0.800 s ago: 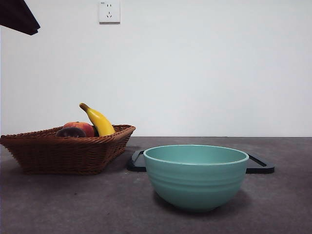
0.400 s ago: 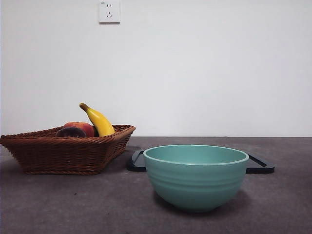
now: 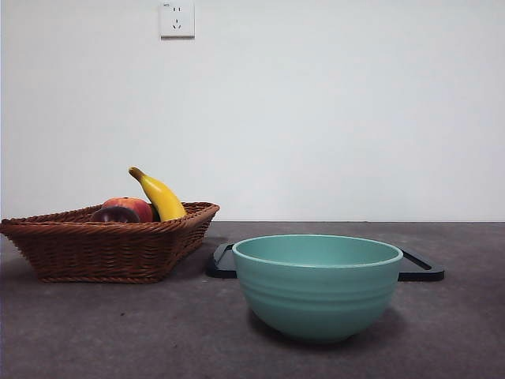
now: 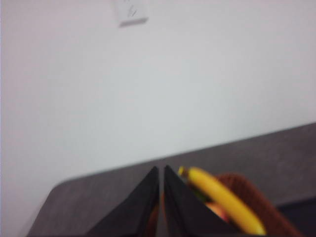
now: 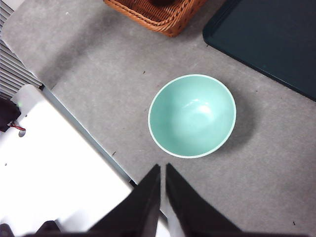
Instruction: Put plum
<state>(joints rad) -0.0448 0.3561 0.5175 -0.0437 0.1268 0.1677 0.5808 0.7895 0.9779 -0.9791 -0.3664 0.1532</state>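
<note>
The black tip of an arm that showed at the top left corner of the front view a second ago has gone; nothing on the grey tabletop (image 3: 118,332) has shifted. The round, glossy, dark maroon plum (image 3: 115,214) lies in the shallow brown wicker basket (image 3: 102,249), touching a red-orange apple-like fruit (image 3: 134,206) with a yellow banana (image 3: 160,195) leaning behind them. Near the basket stands an empty pale green ceramic bowl (image 3: 317,288), with a flat black tray (image 3: 422,268) behind it.

The left end effector (image 4: 160,173) has its two jaws pressed nearly together and holds nothing; its blurred view looks past the jaw tips to the banana (image 4: 222,200) and the basket's rim (image 4: 247,187), so the plum should lie just beyond and below it, though the fruit itself is hidden there. The right end effector (image 5: 162,170), likewise closed and empty, hangs high, short of the bowl (image 5: 192,116), with the basket (image 5: 158,12) well apart. The left arm seems the nearer one for the reach.
</note>
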